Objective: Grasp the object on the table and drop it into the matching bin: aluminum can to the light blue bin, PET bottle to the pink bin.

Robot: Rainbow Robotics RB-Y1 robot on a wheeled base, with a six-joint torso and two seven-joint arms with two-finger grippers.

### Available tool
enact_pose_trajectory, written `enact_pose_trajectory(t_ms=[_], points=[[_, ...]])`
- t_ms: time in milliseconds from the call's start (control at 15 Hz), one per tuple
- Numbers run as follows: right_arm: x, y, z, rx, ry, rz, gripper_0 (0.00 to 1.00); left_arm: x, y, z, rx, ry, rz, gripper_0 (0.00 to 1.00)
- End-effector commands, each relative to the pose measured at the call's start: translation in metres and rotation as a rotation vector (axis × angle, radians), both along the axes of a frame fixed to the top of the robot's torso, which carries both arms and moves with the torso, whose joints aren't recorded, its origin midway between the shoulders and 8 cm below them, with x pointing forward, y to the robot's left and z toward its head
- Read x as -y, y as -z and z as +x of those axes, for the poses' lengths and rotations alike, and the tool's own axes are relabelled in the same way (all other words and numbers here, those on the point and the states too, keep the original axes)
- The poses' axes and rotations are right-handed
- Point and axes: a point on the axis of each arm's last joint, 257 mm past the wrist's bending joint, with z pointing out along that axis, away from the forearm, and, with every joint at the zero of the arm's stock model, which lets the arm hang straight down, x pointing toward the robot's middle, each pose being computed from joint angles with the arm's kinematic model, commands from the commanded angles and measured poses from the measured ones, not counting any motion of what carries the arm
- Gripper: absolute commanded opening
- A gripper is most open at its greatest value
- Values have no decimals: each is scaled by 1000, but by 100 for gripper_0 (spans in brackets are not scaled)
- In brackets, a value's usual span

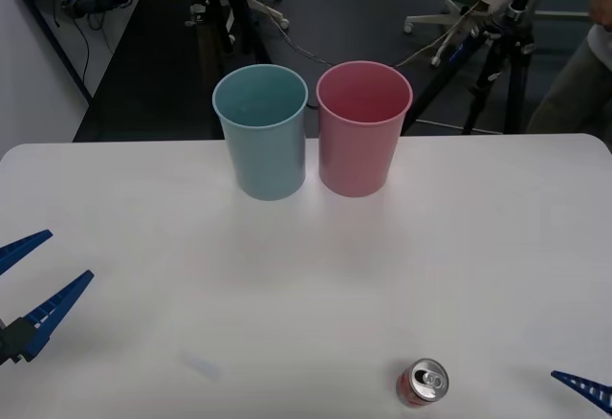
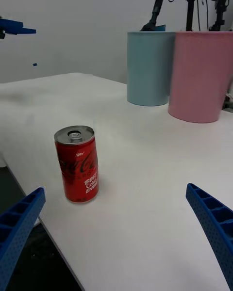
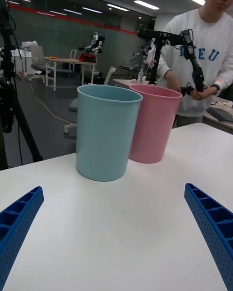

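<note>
The aluminum can (image 1: 422, 383) stands upright on the white surface (image 1: 306, 275) at about 5 o'clock in the front view, close to the near edge, its silver pull-tab top facing up. In the right wrist view the can (image 2: 77, 165) sits free on the surface, nearer one of the two blue ribbed fingers (image 2: 19, 223) than the other, touching neither. The right end effector (image 2: 116, 233) has its fingers spread wide apart and holds nothing; in the front view one blue fingertip (image 1: 583, 388) shows at 4 o'clock, well to the right of the can.

The left end effector (image 1: 24, 280) hovers at 8 o'clock over the surface, fingers also apart and empty (well away from the can).

At 12 o'clock the light blue bin (image 1: 260, 130) and the pink bin (image 1: 363, 127) stand upright just beside each other, blue to the left.
</note>
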Motion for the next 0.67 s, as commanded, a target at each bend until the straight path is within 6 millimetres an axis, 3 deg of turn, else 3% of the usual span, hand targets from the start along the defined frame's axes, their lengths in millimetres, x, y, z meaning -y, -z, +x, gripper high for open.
enact_pose_trajectory(t_ms=[67,333,667], points=[[-17,10,-6,-15,-40,5,100,0,0,0,0,0,0,100],[-42,19,-10,-16,-98,25,100,0,0,0,0,0,0,100],[-62,36,8,-9,-77,6,100,0,0,0,0,0,0,100]])
